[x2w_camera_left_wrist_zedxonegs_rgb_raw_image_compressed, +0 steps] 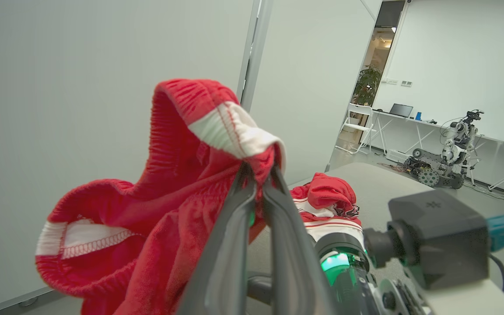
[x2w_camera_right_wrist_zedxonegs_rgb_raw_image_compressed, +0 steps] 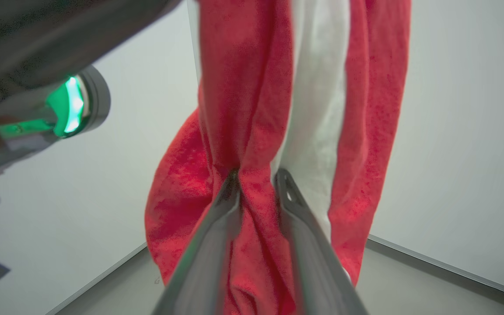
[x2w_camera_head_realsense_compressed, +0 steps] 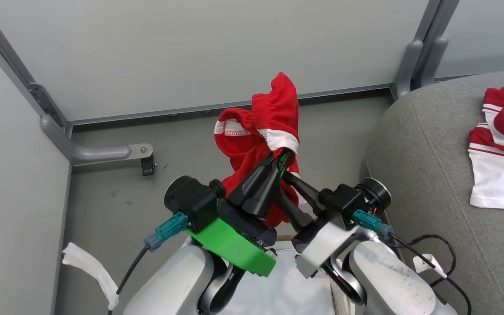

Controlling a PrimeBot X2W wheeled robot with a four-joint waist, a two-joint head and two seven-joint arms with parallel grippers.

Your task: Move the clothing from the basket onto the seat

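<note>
Both arms are raised and converge; left gripper (x2w_camera_left_wrist_zedxonegs_rgb_raw_image_compressed: 258, 175) clamps the hanging red garment (x2w_camera_head_realsense_compressed: 256, 131) and right gripper is closing on it.

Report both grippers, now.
Left gripper: closed, holding the red garment at its white-striped edge.
Right gripper: partly open, closing on a fold of the same red garment.

Both my arms are raised in front of me, pale forearms side by side, wrists angled inward so the dark fingers meet. My left hand (x2w_camera_head_realsense_compressed: 281, 161) is pinched tight on the clothing (x2w_camera_head_realsense_compressed: 274, 105). My right hand (x2w_camera_head_realsense_compressed: 283, 184), just below it, is still closing around a fold of the same clothing
</note>
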